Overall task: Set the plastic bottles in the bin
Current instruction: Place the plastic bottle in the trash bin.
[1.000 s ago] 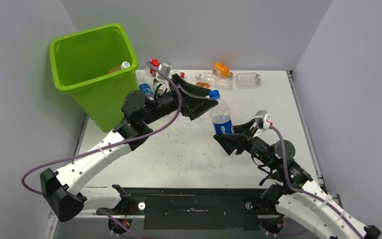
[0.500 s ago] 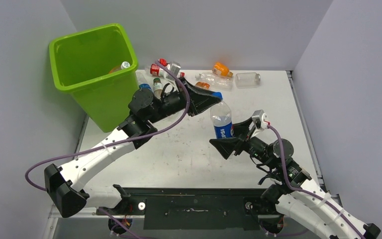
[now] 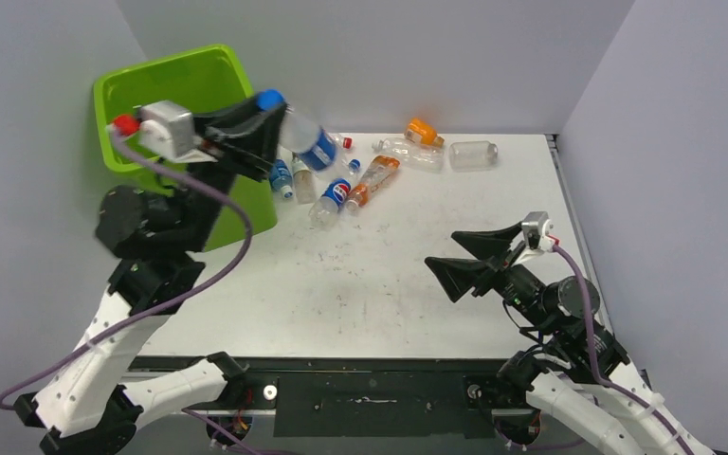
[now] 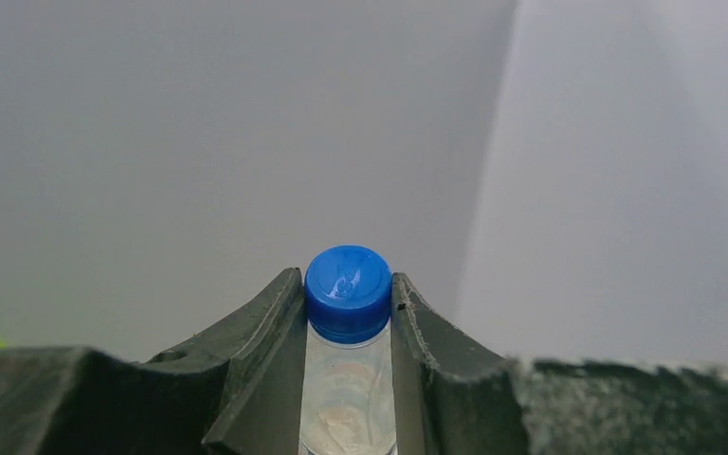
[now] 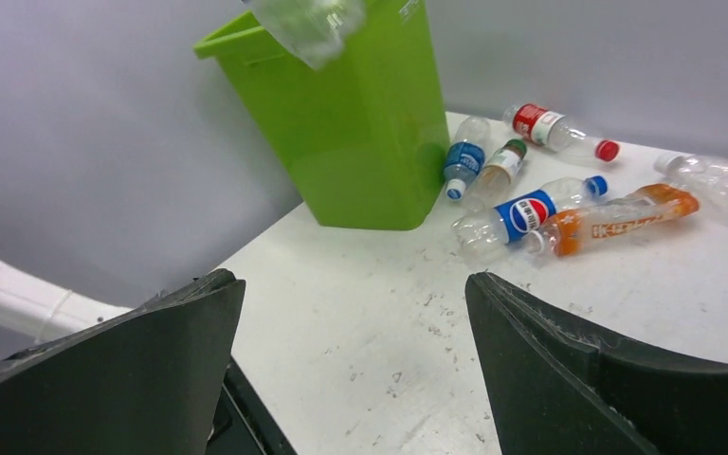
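The clear plastic bottle with a blue cap and blue label [image 3: 301, 140] hangs high in the air. The left gripper [image 3: 267, 112] pinches it by the cap, jaws clamped on it at the very fingertips. In the top view the cap sits over the right-hand rim of the tall lime-green plastic bin [image 3: 166, 63], while the body slants away to the right, above the table rather than the opening. The right wrist view shows its base about level with the rim, but I cannot tell how far inside the rim it is.

The chief danger, I judge, is letting go too soon. Released from here, the bottle would likely strike the rim or fall outside, among the bottles at the bin's foot. The hold is also slight: only the small cap, with the long body levered out sideways. A quick swing could make it pivot or slip free. The left arm stands close to the bin, and a knock might shift or tip it.

Against the bin's base lies a small blue-labelled bottle [image 3: 282, 177], then a clear Pepsi-labelled bottle [image 3: 338, 194] and an orange-tinted bottle [image 3: 372, 180]. More lie near the far edge of the white table [image 3: 389, 284]. The right gripper [image 3: 442, 250] hovers over the near table, jaws spread wide and holding nothing, well apart from the rest.
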Robot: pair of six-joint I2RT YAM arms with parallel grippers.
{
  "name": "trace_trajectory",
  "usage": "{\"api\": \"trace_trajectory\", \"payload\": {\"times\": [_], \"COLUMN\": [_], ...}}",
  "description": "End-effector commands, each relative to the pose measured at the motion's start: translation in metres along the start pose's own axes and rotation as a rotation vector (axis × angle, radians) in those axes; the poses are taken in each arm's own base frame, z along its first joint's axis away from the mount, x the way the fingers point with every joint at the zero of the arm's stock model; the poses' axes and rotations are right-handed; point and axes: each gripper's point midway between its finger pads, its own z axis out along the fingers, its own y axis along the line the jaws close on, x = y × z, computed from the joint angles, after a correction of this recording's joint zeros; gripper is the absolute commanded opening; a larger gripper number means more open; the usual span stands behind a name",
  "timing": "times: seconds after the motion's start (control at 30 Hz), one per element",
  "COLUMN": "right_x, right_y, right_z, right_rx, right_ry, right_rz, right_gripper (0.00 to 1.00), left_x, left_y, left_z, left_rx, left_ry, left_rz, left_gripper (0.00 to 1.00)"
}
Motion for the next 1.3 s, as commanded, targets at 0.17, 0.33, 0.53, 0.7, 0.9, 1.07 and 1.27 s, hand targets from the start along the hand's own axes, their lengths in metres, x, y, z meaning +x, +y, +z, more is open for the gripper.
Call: {"api": "trace_trajectory", "payload": {"times": [0.17, 0.33, 0.53, 0.7, 0.9, 1.07, 1.27], "right_x": [-0.001, 0.012, 0.015, 0.018, 0.027, 0.039, 0.046], "right_y": [-0.019, -0.019, -0.015, -0.016, -0.045, -0.105, -0.171], "right_z": [-0.004, 0.004, 0.005, 0.004, 0.009, 0.017, 0.038], "right_rx": [0.097, 0.077, 0.052, 0.055, 0.194, 0.513, 0.768], "right_ry": [-0.043, -0.010, 0.014, 0.029, 0.009, -0.013, -0.095], "right_rz": [-0.009, 0.001, -0.006, -0.027, 0.012, 0.062, 0.167], "right_gripper": [0.90, 0.90, 0.90, 0.90, 0.90, 0.90, 0.90], "left_x": [-0.157, -0.150, -0.116, -0.110, -0.101, -0.018, 0.104], "left_y": [0.100, 0.170, 0.236, 0.239, 0.153, 0.055, -0.016], "left_z": [-0.048, -0.035, -0.033, -0.022, 0.009, 0.043, 0.013], "left_rx": [-0.652, -0.936, -1.086, -1.118, -0.899, -0.446, -0.008], "left_ry": [-0.346, -0.244, -0.243, -0.265, -0.258, -0.030, 0.311], "left_rz": [0.589, 0.752, 0.761, 0.670, 0.630, 0.465, 0.207], "left_gripper": [0.00, 0.00, 0.02, 0.96, 0.96, 0.96, 0.96]}}
